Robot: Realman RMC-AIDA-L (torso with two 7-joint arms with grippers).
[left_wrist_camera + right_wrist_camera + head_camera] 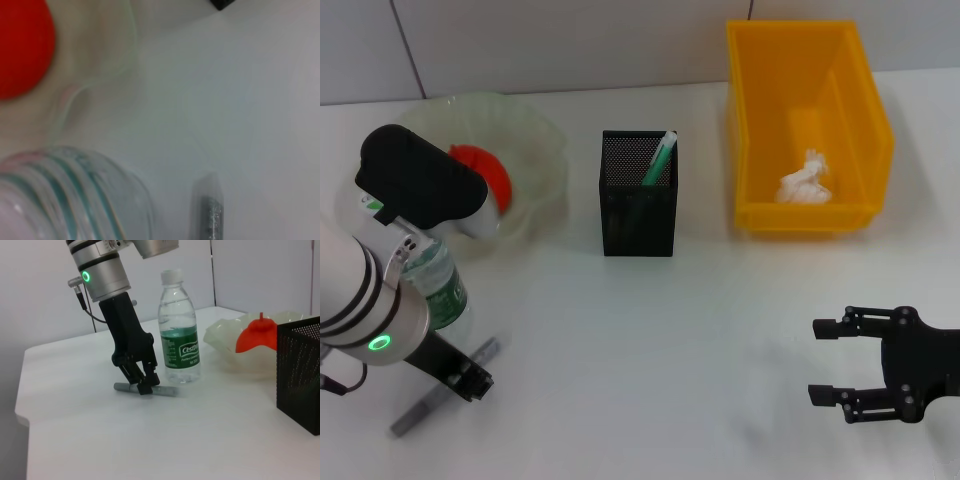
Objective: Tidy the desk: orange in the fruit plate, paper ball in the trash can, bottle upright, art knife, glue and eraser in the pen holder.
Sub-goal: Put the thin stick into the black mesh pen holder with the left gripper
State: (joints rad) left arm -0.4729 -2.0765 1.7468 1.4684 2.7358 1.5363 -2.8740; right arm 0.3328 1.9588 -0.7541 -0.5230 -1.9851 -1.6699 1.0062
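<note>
On the near left of the bench [650, 340], the left hand [141, 383] is reaching down to a grey stick-like tool [165, 390], probably the art knife, lying flat; its fingers are nearly closed around the tool's middle, though I cannot tell whether they are actually gripping it. Across on the near right, the right hand [828, 360] is hovering with fingers wide apart, holding nothing, seemingly waiting. Just behind the tool, the bottle [180, 340] is already standing upright. Farther back, the orange [485, 170] is sitting in the fruit plate [535, 135], the pen holder [638, 215] is keeping a green pen [660, 160], and the paper ball [805, 182] is lying inside the trash can [750, 120].
</note>
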